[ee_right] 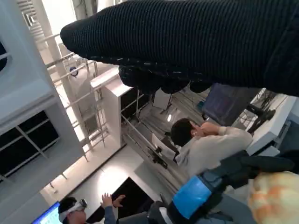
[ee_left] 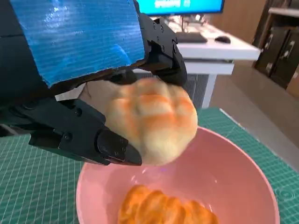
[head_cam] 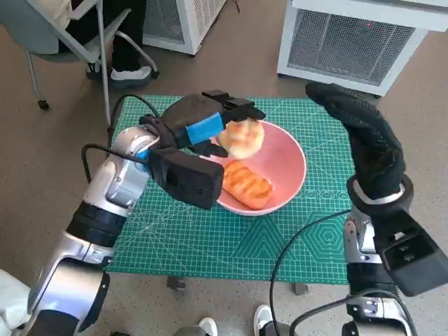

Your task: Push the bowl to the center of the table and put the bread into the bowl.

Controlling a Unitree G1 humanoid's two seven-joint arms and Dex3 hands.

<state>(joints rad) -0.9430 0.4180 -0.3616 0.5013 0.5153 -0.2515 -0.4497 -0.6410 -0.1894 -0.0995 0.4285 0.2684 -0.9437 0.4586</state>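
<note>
Green gridded cutting mat [head_cam: 210, 241] covers the tabletop, where a pink bowl [head_cam: 292, 168] sits near the middle holding an orange-glazed bread [head_cam: 246, 184]. Above its far-left rim, the left robot hand [head_cam: 203, 122] grips a round pale bun [head_cam: 242, 138]. Right robot hand [head_cam: 367, 143] hovers at right, holding nothing, fingers seemingly loose. White grilled units stand beyond.

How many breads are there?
2. A round golden bun is held by the left hand over the pink bowl; a long orange-striped bread lies inside it.
</note>
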